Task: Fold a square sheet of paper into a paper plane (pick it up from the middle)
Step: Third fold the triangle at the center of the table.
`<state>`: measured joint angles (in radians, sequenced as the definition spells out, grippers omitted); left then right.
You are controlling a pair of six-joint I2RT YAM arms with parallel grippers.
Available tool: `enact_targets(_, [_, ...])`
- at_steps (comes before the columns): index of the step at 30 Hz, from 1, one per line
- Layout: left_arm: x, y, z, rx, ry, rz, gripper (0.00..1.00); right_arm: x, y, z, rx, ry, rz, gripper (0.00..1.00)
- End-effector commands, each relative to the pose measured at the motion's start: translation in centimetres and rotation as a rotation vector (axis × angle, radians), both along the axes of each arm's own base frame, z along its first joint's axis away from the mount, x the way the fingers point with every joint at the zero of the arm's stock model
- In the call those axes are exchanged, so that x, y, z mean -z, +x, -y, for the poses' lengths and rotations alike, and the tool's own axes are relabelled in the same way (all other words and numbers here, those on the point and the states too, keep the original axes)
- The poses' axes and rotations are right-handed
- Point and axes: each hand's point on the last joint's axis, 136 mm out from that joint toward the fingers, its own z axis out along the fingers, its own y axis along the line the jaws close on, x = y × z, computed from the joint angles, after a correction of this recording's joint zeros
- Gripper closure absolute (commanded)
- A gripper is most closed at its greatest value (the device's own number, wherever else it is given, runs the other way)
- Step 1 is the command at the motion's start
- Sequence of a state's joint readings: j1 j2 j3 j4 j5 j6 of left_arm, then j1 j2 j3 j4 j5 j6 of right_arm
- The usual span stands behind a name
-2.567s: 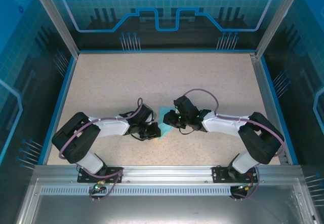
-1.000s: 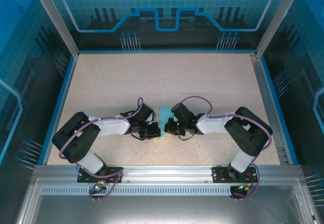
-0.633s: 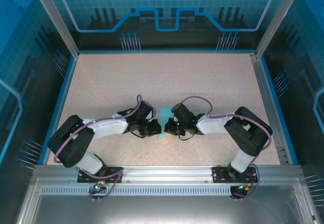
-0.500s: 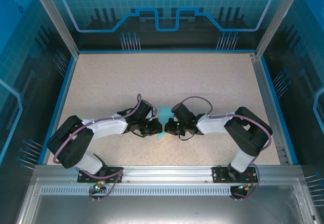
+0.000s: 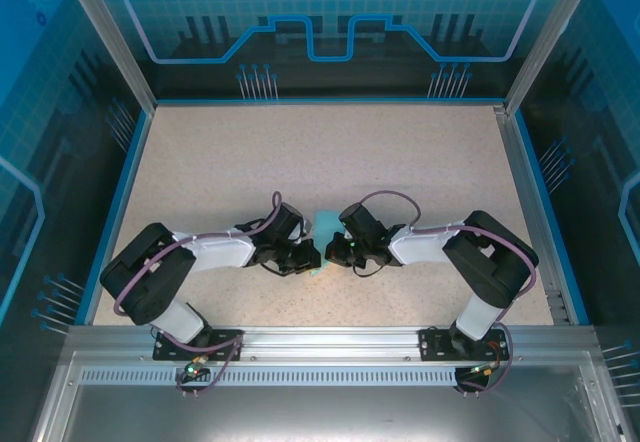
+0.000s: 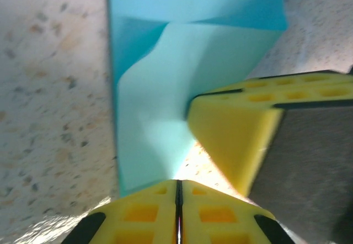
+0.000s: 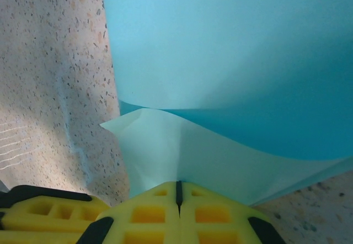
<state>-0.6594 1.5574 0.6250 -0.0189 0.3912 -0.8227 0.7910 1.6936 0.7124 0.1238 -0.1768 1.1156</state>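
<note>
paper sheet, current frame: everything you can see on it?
The square sheet of paper is thin, matte, plain light cyan and unmarked. It is partly folded, a paler flap doubled over a deeper-blue layer. It sits low over the speckled table, near the front centre, between the two arms. The left gripper is slightly open beside it and the right gripper is shut on an edge of it.

Left tool (image 6: 177, 185) slightly open, right tool (image 7: 177, 184) closed, tips nearly meeting

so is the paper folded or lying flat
Partly folded: the paper bends over itself, a darker layer curving above a lighter one pinched in the right tool.
</note>
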Motion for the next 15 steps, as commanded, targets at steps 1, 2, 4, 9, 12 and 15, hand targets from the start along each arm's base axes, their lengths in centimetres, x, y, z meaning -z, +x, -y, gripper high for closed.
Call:
enact_targets(1, [0.9,-1.3,-0.1,0.006,0.000,-0.049,0.90,2.5,-1.0,2.0,0.030,-0.077,-0.072,0.98])
enact_targets(2, [1.1,-1.4,-0.3,0.005,0.006,-0.051,0.91,2.5,-1.0,2.0,0.031,-0.077,-0.073,0.98])
enact_targets(4, [1.5,-1.6,-0.6,0.002,0.024,-0.059,0.91,2.6,-1.0,2.1,0.032,-0.080,-0.073,0.98])
enact_targets(9, [2.5,-1.8,-1.9,-0.010,0.104,-0.066,0.91,2.6,-0.8,2.3,0.022,-0.090,-0.060,0.98])
enact_targets(12, [3.1,-2.2,-2.9,-0.015,0.160,-0.077,0.91,2.3,-0.4,2.5,-0.004,-0.102,-0.023,0.97])
enact_targets(15, [3.6,-2.5,-3.6,-0.023,0.196,-0.091,0.92,2.1,0.2,3.1,-0.035,-0.137,0.026,0.97])
